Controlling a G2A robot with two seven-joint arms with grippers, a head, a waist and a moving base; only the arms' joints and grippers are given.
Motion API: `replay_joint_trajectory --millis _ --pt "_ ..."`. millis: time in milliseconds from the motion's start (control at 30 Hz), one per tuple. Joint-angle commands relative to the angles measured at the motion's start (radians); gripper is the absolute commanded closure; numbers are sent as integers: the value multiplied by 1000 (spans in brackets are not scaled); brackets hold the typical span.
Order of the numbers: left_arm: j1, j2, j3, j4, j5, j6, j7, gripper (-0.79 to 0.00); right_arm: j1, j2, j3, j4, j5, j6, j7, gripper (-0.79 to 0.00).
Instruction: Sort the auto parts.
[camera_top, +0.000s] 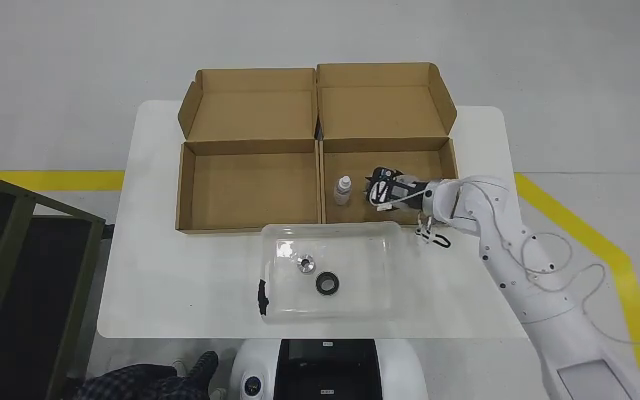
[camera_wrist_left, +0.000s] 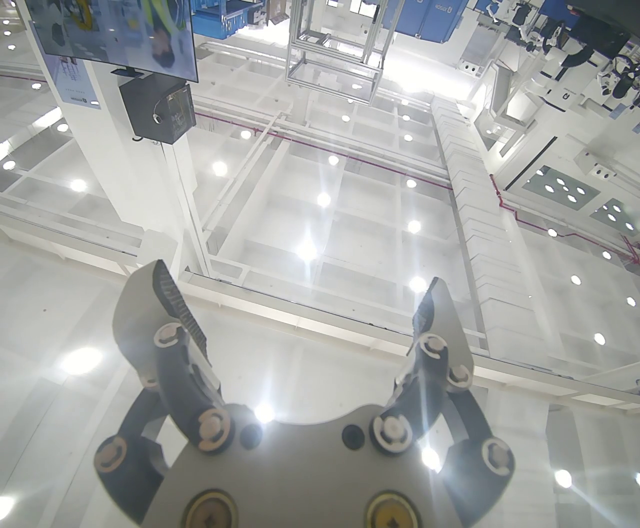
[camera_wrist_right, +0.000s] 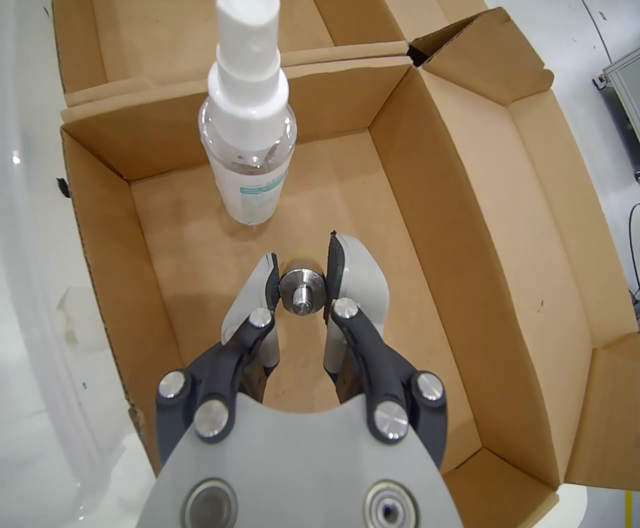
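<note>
Through the right wrist view we saw the right gripper (camera_wrist_right: 302, 274) clamped on a small round steel part with a stud (camera_wrist_right: 301, 294). It was held over the cardboard box (camera_wrist_right: 450, 210), near an upright clear spray bottle (camera_wrist_right: 248, 125). From above, that part was too small to make out. The top view added a second cardboard box (camera_top: 248, 190) touching the first, and a clear plastic bin (camera_top: 380, 290) just beside it holding a metal fitting (camera_top: 304, 264) and a black ring (camera_top: 328, 284), all on a white table (camera_top: 150, 260). The left gripper (camera_wrist_left: 300, 320) gaped wide and held nothing, pointing at a lit ceiling. We could not tell whether the steel part touched the box floor.
</note>
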Motion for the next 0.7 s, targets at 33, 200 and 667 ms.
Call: replay_joint_trajectory --millis 33,200,667 --pt "0 0 0 0 0 0 0 -785 25 -6 -19 33 -3 -6 14 0" --pt "0 0 0 0 0 0 0 -785 51 -15 -43 68 3 -4 14 -95" --pt "0 0 0 0 0 0 0 -785 81 -19 -44 78 -6 13 -5 -363"
